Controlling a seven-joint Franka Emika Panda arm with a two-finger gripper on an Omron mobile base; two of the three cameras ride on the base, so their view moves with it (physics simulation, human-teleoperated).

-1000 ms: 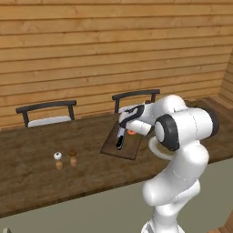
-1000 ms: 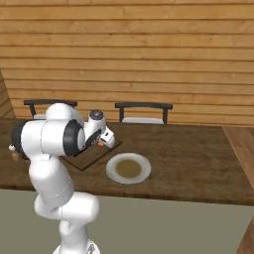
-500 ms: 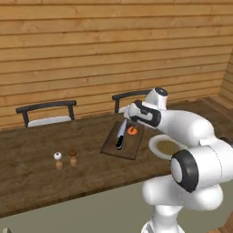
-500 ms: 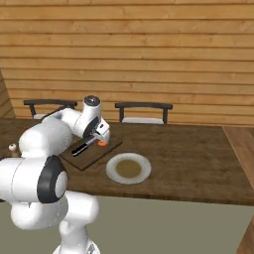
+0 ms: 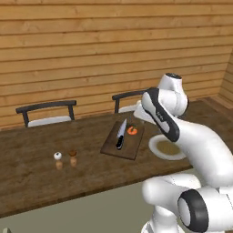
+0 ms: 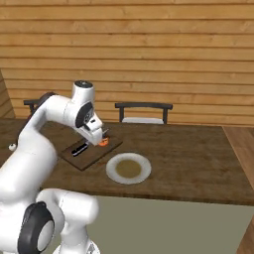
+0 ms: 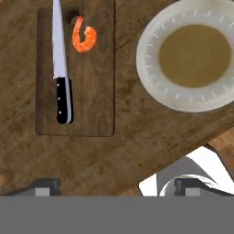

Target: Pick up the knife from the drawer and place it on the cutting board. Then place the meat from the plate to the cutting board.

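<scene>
Fingers [image 7: 45, 185] of the gripper [image 7: 116, 187] stand spread wide apart at the bottom of the hand view, with nothing between them. Above them in that view lies the cutting board [image 7: 91, 100], flat on the wooden table [image 7: 137, 141]. The knife [image 7: 61, 68] rests on the board along its left side, black handle toward the fingers and silver blade pointing away. Just to the right of the blade, near the far end of the board, sits the meat [image 7: 84, 37], curled in a C and apart from the knife. The plate [image 7: 151, 77] lies on the table to the right of the board, close to it but not touching, its brownish centre bare.

From the left base view, the board [image 5: 129, 148] sits on the table [image 5: 36, 168] in front of the white arm [image 5: 182, 132], with the knife [image 5: 120, 134] and the meat [image 5: 132, 131] side by side on it. The plate [image 5: 157, 150] shows partly behind the arm. Two small shakers [image 5: 65, 158] stand well to the left, and two chairs [image 5: 45, 113] are at the far edge.

From the right base view, the arm's hand hangs over the board [image 6: 92, 158], the meat [image 6: 103, 142] peeks out beside it, and the plate [image 6: 111, 171] lies just right of the board.
</scene>
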